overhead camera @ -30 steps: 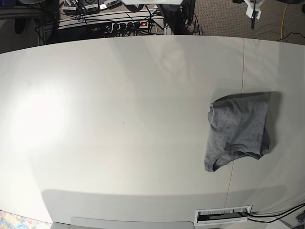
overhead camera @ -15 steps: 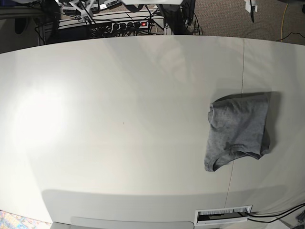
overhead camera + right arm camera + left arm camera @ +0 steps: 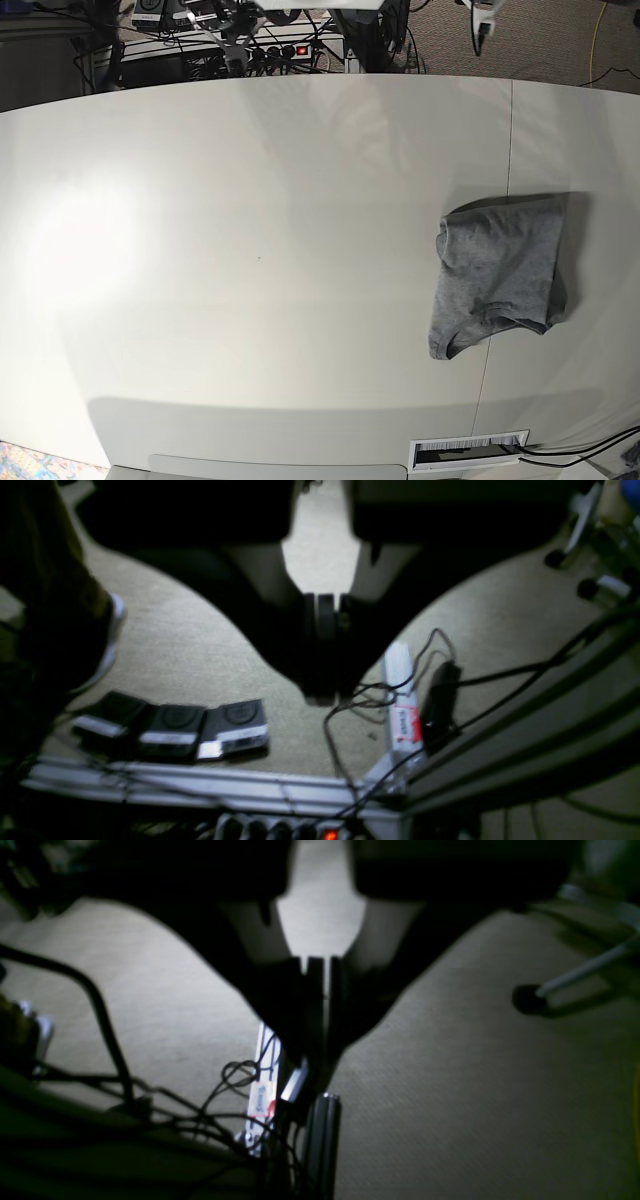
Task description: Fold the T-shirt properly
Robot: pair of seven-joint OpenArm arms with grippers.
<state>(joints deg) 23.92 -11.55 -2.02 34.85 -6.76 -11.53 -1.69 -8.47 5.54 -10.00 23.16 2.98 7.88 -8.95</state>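
Note:
The grey T-shirt (image 3: pixel 500 272) lies on the right part of the white table (image 3: pixel 250 260) as a compact folded bundle, with its neckline toward the near edge. Both grippers hang just beyond the table's far edge. My left gripper (image 3: pixel 481 28) shows at the top right of the base view. In its wrist view, the left gripper (image 3: pixel 320 1055) is shut and empty over the carpet. My right gripper (image 3: pixel 236 55) is at the top left. In its own wrist view, the right gripper (image 3: pixel 325 692) is also shut and holds nothing.
Behind the table lie a power strip (image 3: pixel 285 50) with a red light and tangled cables. Three black foot pedals (image 3: pixel 175 725) sit on the carpet. A cable slot (image 3: pixel 468 450) is set into the near edge. A seam (image 3: pixel 510 150) runs across the tabletop.
Both grippers have moved along the far edge: the left one shifted leftward in the base view, and the right one came into view at the top left. The T-shirt has not moved.

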